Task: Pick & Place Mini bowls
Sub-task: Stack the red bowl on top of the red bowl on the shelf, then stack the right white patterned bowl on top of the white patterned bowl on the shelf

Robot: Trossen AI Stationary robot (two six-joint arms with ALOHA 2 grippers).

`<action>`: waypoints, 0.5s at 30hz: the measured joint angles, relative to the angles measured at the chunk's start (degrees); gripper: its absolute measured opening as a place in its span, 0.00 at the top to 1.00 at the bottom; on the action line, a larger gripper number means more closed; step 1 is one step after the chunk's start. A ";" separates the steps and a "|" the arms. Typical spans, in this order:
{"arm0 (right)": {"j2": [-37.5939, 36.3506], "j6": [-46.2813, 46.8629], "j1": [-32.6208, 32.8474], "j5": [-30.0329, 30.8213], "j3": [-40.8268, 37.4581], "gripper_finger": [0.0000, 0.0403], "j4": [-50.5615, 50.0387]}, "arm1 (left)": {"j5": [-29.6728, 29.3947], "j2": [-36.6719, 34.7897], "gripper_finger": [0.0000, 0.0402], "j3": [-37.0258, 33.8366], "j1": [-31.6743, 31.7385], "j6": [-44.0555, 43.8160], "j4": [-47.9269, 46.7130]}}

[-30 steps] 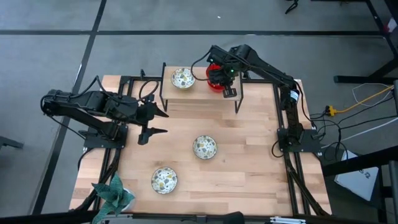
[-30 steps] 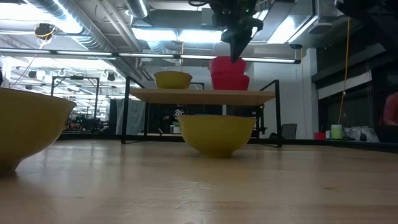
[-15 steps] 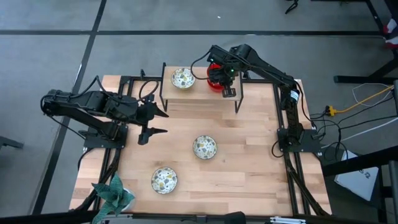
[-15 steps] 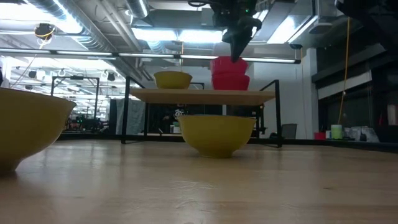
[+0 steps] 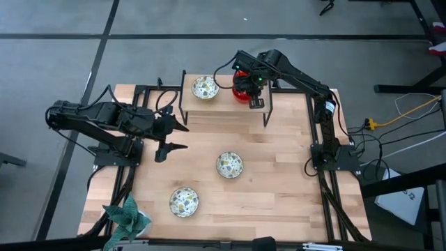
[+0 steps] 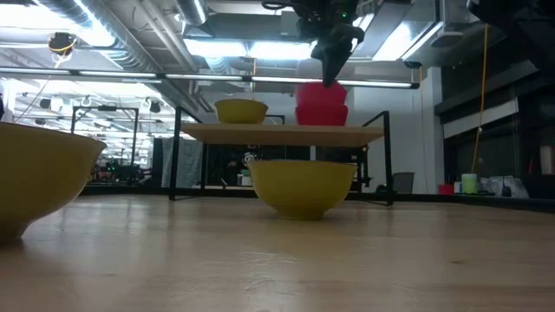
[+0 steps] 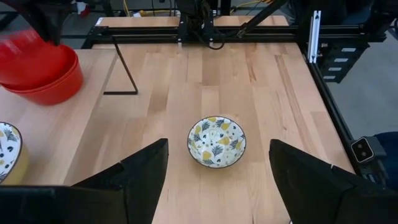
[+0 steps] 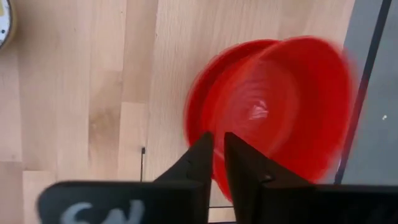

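A stack of red mini bowls (image 5: 240,96) stands on the raised wooden shelf (image 5: 223,106) at the table's far side. My right gripper (image 8: 217,140) points down over the stack, with the top bowl's rim between its nearly closed fingers. A patterned mini bowl (image 5: 205,87) sits on the shelf to the stack's left. Two more patterned mini bowls rest on the table, one at mid-table (image 5: 228,164) and one nearer the front (image 5: 184,202). My left gripper (image 5: 174,137) hangs open above the table's left side, holding nothing and facing the mid-table bowl (image 7: 216,142). My right gripper has the near rim (image 8: 214,127) of the top red bowl between its two fingers, one finger inside the bowl and one outside. The fingers come from above, pointing steeply down. The bowl sits tilted and off-centre on the red stack (image 6: 321,106) on the shelf.
The shelf stands on thin black legs (image 5: 265,115) with free room under it. A teal leafy object (image 5: 127,215) lies at the front left corner. Black frame rails (image 5: 327,202) run along both table sides. Bare wood lies between the two table bowls and the right rail.
The top red bowl, tilted with one side raised a second ago, has sunk a little but is still tilted on the stack. My right gripper has stayed above it.
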 joint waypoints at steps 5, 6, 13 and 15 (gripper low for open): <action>0.00 0.07 0.02 0.01 0.02 0.83 -0.02 | 0.09 0.00 0.32 0.00 -0.02 -0.01 0.00; 0.00 0.07 0.02 0.01 0.02 0.82 -0.02 | 0.09 0.00 0.32 0.00 0.00 0.00 0.01; -0.01 0.07 0.02 0.01 0.02 0.81 -0.02 | 0.22 0.00 0.32 0.00 -0.01 -0.01 0.02; -0.24 0.03 0.14 0.01 0.02 0.82 -0.02 | 0.22 0.00 0.32 0.00 -0.02 -0.02 0.04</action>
